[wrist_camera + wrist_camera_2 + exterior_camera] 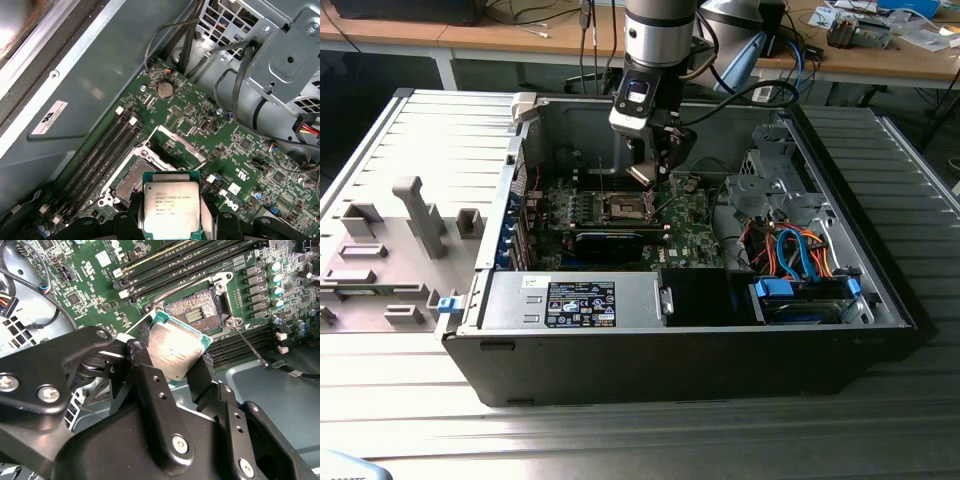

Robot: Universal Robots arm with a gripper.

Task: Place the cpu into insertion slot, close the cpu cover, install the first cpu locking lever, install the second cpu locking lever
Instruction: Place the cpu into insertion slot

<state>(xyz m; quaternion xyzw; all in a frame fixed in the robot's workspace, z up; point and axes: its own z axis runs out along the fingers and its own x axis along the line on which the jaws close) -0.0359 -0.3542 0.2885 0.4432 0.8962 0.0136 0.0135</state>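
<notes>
My gripper point(648, 172) is shut on the cpu point(175, 352), a square chip with a pale metal face, held by two opposite edges between black fingers point(144, 371). It hangs tilted a little above the insertion slot point(194, 315), whose dark centre lies uncovered on the green board. In the first wrist view the cpu point(171, 209) sits just beside the insertion slot point(134, 177), and the cpu cover point(179, 146) stands swung open behind it. A thin locking lever point(248, 344) sticks out loose from the socket's corner. In the exterior view the insertion slot point(628, 207) lies below the gripper.
The board lies inside an open computer case point(880, 290). Long black memory slots point(102, 150) flank the socket. A metal drive cage point(280, 55) with black cables rises close by. Orange and blue cables point(795, 250) fill the exterior view's right. A grey fixture point(415, 215) stands outside the case.
</notes>
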